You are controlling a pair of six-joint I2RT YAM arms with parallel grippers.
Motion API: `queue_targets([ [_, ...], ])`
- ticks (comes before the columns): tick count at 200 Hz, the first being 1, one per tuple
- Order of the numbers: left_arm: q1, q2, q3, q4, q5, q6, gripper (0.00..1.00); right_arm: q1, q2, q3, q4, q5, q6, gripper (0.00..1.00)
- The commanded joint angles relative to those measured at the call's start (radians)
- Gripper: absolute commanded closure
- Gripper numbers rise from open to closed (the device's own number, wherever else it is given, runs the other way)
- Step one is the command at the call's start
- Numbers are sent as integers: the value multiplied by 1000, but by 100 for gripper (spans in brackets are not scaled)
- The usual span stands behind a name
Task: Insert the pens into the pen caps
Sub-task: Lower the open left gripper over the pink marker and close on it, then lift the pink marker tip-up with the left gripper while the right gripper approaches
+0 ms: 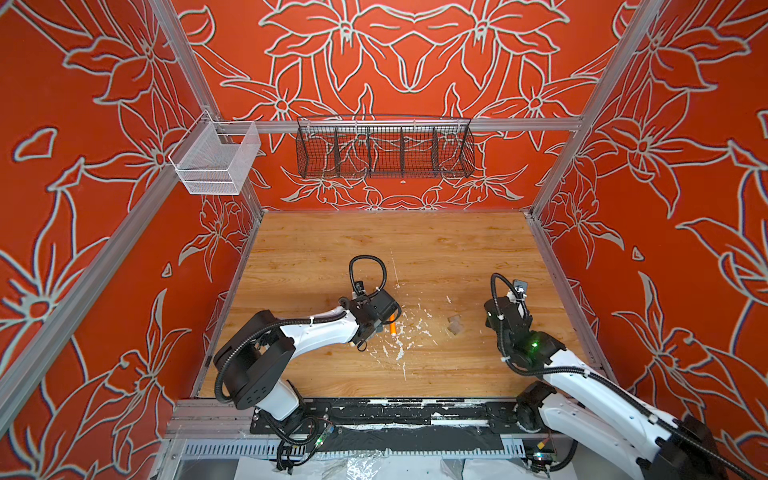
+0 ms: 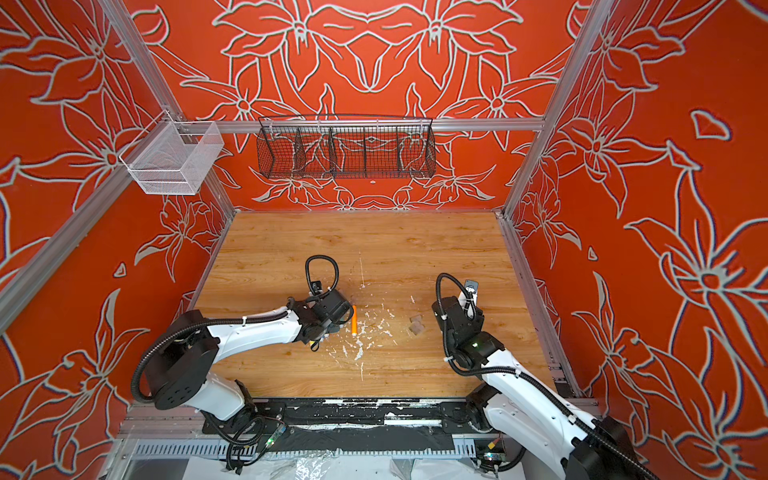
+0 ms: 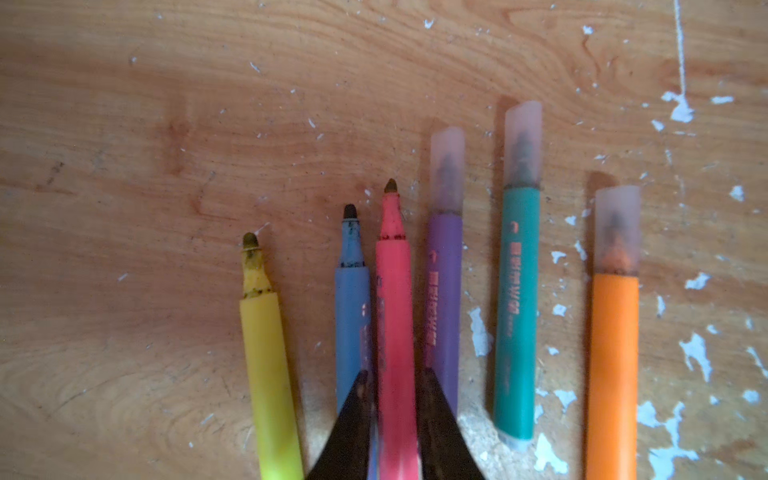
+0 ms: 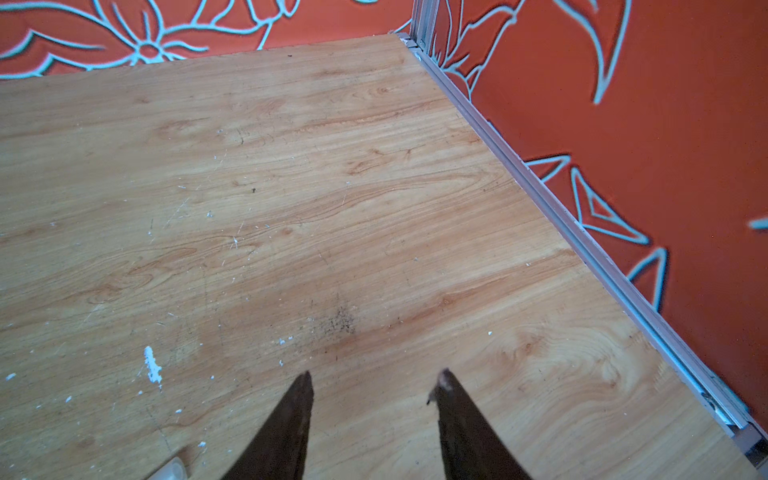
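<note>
Several pens lie side by side in the left wrist view. The yellow (image 3: 266,353), blue (image 3: 352,316) and pink (image 3: 395,299) pens have bare tips. Clear pen caps (image 3: 446,166) sit on the purple (image 3: 444,291), teal (image 3: 517,299) and orange (image 3: 613,353) pens. My left gripper (image 3: 395,374) is shut on the pink pen's barrel, between the blue and purple ones. In both top views only the orange pen (image 1: 392,328) (image 2: 354,320) shows beside the left wrist. Loose clear caps (image 1: 455,325) (image 2: 417,324) lie between the arms. My right gripper (image 4: 376,373) hangs open over bare wood, with one clear cap (image 4: 172,471) close by.
White flecks (image 3: 480,332) litter the wood around the pens. A black wire basket (image 1: 384,147) hangs on the back rail and a white mesh basket (image 1: 214,160) on the left side rail. The table's metal edge rail (image 4: 582,237) and the red wall run close to the right gripper.
</note>
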Motion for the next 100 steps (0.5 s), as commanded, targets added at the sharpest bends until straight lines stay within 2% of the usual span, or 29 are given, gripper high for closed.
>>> queue_targets([
  [1,10,29,-8,16,1,-12,80,-3,3,29,-13,-1,12,50],
  [100,17,101,-44,53,22,-54,80,-4,4,28,-12,-3,11,50],
])
